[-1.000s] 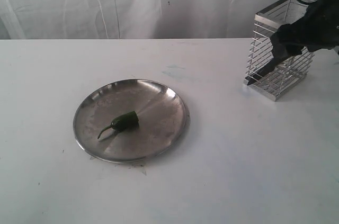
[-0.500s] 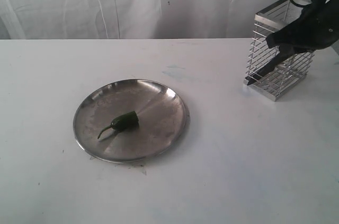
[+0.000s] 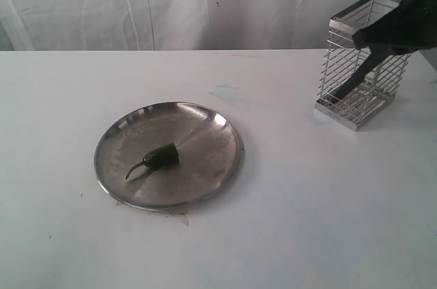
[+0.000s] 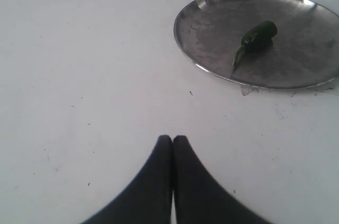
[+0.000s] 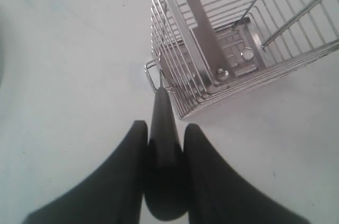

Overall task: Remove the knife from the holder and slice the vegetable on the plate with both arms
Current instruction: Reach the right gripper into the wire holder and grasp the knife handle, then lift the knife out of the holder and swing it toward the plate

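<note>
Pinching the knife (image 5: 160, 105) handle with right gripper (image 5: 164, 124), far right; long axis slanted down-left in holder (image 3: 341, 26), probably needing withdrawal up-right. Left gripper (image 4: 172, 139) pressed together, empty, near plate (image 4: 307, 49).

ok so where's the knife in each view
exterior view: the knife is upper right, slanting down across the holder.
left wrist view: not in it.
right wrist view: knife gripped in the right end effector, tip toward the holder.
shared landmark: the holder, in the exterior and right wrist views.
</note>
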Controlling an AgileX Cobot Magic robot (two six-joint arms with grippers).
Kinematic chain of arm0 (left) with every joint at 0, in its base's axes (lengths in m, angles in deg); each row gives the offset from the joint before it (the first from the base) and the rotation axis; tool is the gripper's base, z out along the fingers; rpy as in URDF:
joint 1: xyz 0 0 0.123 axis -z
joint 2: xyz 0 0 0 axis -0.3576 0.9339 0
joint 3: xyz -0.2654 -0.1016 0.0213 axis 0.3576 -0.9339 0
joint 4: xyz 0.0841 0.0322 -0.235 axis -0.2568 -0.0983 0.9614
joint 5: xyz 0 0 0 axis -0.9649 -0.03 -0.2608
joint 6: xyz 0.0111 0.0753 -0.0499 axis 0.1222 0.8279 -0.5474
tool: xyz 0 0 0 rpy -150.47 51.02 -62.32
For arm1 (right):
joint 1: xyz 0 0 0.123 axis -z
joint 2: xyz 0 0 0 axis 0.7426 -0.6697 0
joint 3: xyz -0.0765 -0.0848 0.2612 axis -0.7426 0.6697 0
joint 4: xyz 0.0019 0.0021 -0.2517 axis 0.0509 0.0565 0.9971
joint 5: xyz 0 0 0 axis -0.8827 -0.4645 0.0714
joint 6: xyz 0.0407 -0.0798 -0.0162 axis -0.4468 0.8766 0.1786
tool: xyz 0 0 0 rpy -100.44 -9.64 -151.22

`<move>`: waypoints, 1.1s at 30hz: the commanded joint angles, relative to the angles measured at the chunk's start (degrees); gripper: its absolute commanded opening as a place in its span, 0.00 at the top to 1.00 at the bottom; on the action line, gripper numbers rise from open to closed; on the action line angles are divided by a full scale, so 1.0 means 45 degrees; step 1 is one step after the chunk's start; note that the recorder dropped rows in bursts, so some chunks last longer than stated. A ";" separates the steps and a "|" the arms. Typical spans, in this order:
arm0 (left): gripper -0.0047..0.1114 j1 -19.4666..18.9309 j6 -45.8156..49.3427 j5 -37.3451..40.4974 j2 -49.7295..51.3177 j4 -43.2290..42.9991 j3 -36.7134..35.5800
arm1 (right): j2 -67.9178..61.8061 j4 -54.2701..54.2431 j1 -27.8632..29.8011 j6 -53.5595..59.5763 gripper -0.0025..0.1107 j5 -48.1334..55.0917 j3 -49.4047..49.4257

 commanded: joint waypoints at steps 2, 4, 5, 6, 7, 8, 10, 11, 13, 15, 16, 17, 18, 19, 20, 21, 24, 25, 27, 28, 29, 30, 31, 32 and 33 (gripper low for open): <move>0.96 -0.0017 0.0006 0.0000 -0.0050 0.0076 -0.0034 | 0.1210 0.0189 -0.0006 0.0118 0.98 0.0918 -0.0047; 0.96 -0.0017 0.0006 0.0000 -0.0050 0.0076 -0.0034 | 0.1755 0.0102 -0.0006 0.0095 0.98 0.1179 -0.0047; 0.96 -0.0044 0.0006 0.0000 -0.0050 0.0076 -0.0034 | 0.2111 0.0103 -0.0006 -0.0066 0.98 0.1324 -0.0047; 0.96 -0.0044 0.0006 0.0000 -0.0050 0.0076 -0.0034 | 0.2488 0.0103 -0.0006 -0.0137 0.98 0.1432 -0.0047; 0.96 -0.0044 0.0006 0.0000 -0.0050 0.0076 -0.0034 | 0.2861 0.0076 -0.0006 -0.0323 0.98 0.1539 -0.0047; 0.96 -0.0044 0.0006 0.0000 -0.0050 0.0076 -0.0034 | 0.3251 0.0009 -0.0006 -0.0475 0.98 0.1635 -0.0047; 0.96 -0.0044 0.0006 0.0000 -0.0050 0.0076 -0.0034 | 0.3921 -0.0230 -0.0006 -0.0742 0.98 0.1807 -0.0047; 0.96 -0.0044 0.0006 0.0000 -0.0050 0.0076 -0.0034 | 0.4283 -0.0462 -0.0006 -0.0742 0.98 0.1899 -0.0047; 0.96 -0.0044 0.0006 0.0000 -0.0050 0.0076 -0.0034 | 0.4886 -0.1224 -0.0006 -0.0742 0.98 0.1904 -0.0024; 0.96 -0.0044 0.0006 0.0000 -0.0050 0.0076 -0.0034 | 0.5464 -0.2146 -0.0006 -0.0742 0.98 0.1904 0.0001; 0.96 -0.0044 0.0006 0.0000 -0.0050 0.0076 -0.0034 | 0.5691 -0.2830 -0.0006 -0.0667 0.98 0.1904 0.0002; 0.96 -0.0044 0.0006 0.0000 -0.0050 0.0076 -0.0034 | 0.5879 -0.3496 -0.0006 -0.0556 0.98 0.1904 0.0048; 0.96 -0.0044 0.0006 0.0000 -0.0050 0.0076 -0.0034 | 0.6029 -0.4173 -0.0006 -0.0407 0.98 0.1904 0.0132; 0.96 -0.0044 0.0006 0.0000 -0.0050 0.0076 -0.0034 | 0.6133 -0.4734 -0.0006 -0.0129 0.98 0.1880 0.0224; 0.96 -0.0044 0.0006 0.0000 -0.0050 0.0076 -0.0034 | 0.6218 -0.5410 -0.0006 0.0231 0.98 0.1880 0.0394; 0.96 -0.0044 0.0006 0.0000 -0.0050 0.0076 -0.0034 | 0.6253 -0.6044 -0.0006 0.0455 0.98 0.1880 0.0619; 0.96 -0.0044 0.0006 0.0000 -0.0050 0.0076 -0.0034 | 0.6253 -0.7614 -0.0006 0.0782 0.98 0.1774 0.1515; 0.96 -0.0044 0.0006 0.0000 -0.0050 0.0076 -0.0034 | 0.6253 -0.8232 -0.0006 0.0892 0.98 0.1554 0.1841; 0.96 -0.0044 0.0006 0.0000 -0.0050 0.0076 -0.0034 | 0.6253 -1.0074 -0.0006 0.1485 0.98 0.1093 0.2719; 0.96 -0.0044 0.0006 0.0000 -0.0050 0.0076 -0.0034 | 0.6253 -1.0930 -0.0006 0.1873 0.98 0.0944 0.3079; 0.96 -0.0044 0.0006 0.0000 -0.0050 0.0076 -0.0034 | 0.6253 -1.2047 -0.0006 0.2471 0.98 0.0768 0.3512; 0.96 -0.0044 0.0006 0.0000 -0.0050 0.0076 -0.0034 | 0.6253 -1.3183 -0.0006 0.3154 0.98 0.0675 0.3933; 0.96 -0.0044 0.0006 0.0000 -0.0050 0.0076 -0.0034 | 0.6253 -1.4050 -0.0006 0.3721 0.98 0.0623 0.4335; 0.96 -0.0044 0.0006 0.0000 -0.0050 0.0076 -0.0034 | 0.6253 -1.5056 -0.0006 0.4398 0.98 0.0568 0.4731; 0.96 -0.0044 0.0006 0.0000 -0.0050 0.0076 -0.0034 | 0.6253 -1.5948 -0.0006 0.4998 0.98 0.0542 0.5106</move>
